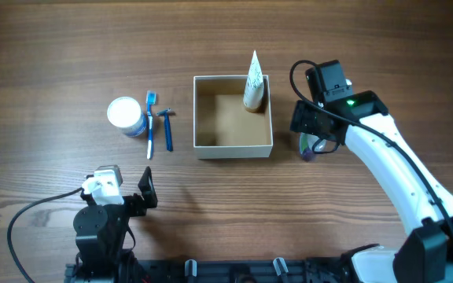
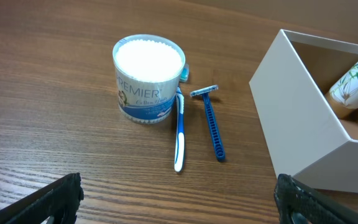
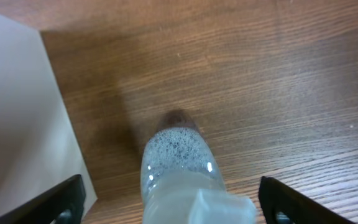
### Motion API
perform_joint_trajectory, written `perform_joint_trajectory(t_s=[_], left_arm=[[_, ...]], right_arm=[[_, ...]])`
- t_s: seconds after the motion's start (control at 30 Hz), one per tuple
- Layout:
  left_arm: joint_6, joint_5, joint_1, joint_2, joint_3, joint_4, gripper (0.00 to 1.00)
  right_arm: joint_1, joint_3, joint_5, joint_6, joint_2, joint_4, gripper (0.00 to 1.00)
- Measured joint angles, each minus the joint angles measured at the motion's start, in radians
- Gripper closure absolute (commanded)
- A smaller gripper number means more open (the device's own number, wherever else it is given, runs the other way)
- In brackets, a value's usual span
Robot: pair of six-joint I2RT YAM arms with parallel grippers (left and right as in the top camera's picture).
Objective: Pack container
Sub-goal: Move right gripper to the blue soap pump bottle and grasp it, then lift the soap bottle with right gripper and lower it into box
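Note:
The container [image 1: 233, 149] is a square white box with a tan inside, at the table's middle; it also shows in the left wrist view [image 2: 303, 124] and the right wrist view [image 3: 17, 112]. A white tube [image 1: 253, 82] [image 2: 356, 78] leans in its far right corner. My right gripper [image 1: 314, 134] [image 3: 169, 199] is open, just right of the box, its fingers on either side of a clear speckled bottle [image 1: 308, 148] [image 3: 179, 168] without touching it. My left gripper [image 1: 126, 189] [image 2: 179, 199] is open and empty near the front left.
Left of the box stand a round white-lidded jar [image 1: 124, 115] [image 2: 148, 74], a blue-white toothbrush [image 1: 150, 126] [image 2: 179, 130] and a blue razor [image 1: 167, 130] [image 2: 212, 124], lying side by side on the wooden table.

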Motion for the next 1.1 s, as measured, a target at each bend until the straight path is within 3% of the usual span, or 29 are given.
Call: perform_joint_trajectory(t_s=[0.3,0.57,0.67,0.77,1.1], left_arm=[[0.0,0.0,0.0,0.0,0.0,0.0,0.0],[0.0,0.0,0.0,0.0,0.0,0.0,0.0],[0.0,0.0,0.0,0.0,0.0,0.0,0.0],[0.0,0.0,0.0,0.0,0.0,0.0,0.0],[0.0,0.0,0.0,0.0,0.0,0.0,0.0]], right_arm=[[0.0,-0.007,-0.012,-0.009,0.013,-0.023,0.4],[-0.002,-0.007,-0.014,-0.006,0.013,-0.037,0.48],[-0.002,-0.007,-0.014,-0.025,0.013,-0.037,0.57],[-0.002,-0.006,-0.014,-0.047,0.001,-0.046,0.57],[-0.002,0.031,-0.03,-0.094,-0.281,-0.09,0.79]])
